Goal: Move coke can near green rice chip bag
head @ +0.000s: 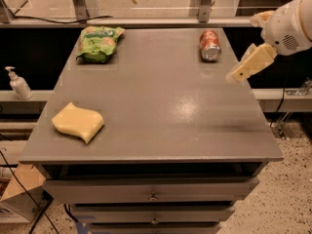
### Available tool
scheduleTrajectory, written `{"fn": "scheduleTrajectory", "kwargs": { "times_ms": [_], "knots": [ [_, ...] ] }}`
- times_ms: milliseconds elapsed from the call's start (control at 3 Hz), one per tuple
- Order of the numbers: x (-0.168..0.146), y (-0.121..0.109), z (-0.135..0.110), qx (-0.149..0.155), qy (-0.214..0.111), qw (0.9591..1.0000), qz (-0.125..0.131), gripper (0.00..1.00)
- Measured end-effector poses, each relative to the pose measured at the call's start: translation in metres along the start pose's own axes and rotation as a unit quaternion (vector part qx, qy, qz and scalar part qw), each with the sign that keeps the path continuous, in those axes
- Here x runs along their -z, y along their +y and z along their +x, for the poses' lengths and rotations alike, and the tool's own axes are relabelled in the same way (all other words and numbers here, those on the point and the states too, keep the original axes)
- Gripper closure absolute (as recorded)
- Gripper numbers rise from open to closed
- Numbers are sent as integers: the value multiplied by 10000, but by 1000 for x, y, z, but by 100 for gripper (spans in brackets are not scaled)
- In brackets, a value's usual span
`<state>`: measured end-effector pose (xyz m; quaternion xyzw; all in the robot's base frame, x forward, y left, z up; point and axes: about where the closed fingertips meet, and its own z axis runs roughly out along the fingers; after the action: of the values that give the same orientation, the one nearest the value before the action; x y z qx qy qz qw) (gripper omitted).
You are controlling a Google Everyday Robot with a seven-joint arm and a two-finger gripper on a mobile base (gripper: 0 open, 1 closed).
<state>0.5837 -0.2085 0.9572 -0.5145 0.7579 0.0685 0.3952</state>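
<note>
The coke can [210,45] lies on its side at the far right of the grey table [156,106], its silver end facing me. The green rice chip bag [99,43] lies flat at the far left corner, well apart from the can. My gripper [240,74] hangs from the white arm at the right edge of the table, just right of and in front of the can, well above the surface. It touches nothing and holds nothing.
A yellow wavy sponge [78,123] lies at the near left of the table. A soap dispenser [18,83] stands on a ledge to the left. Drawers [153,196] sit under the tabletop. A metal frame and glass run behind the table.
</note>
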Motion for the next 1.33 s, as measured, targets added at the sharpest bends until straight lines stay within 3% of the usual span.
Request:
{"fn": "scheduleTrajectory", "kwargs": {
  "times_ms": [333, 667, 1000, 1333],
  "knots": [
    [-10, 1, 4, -69, 147, 9999, -12, 0],
    [-34, -11, 13, -456, 100, 9988, 133, 0],
    [-57, -33, 23, -983, -111, 9944, 365, 0],
    [-77, -55, 34, -1645, -422, 9836, 606, 0]
  ]
}}
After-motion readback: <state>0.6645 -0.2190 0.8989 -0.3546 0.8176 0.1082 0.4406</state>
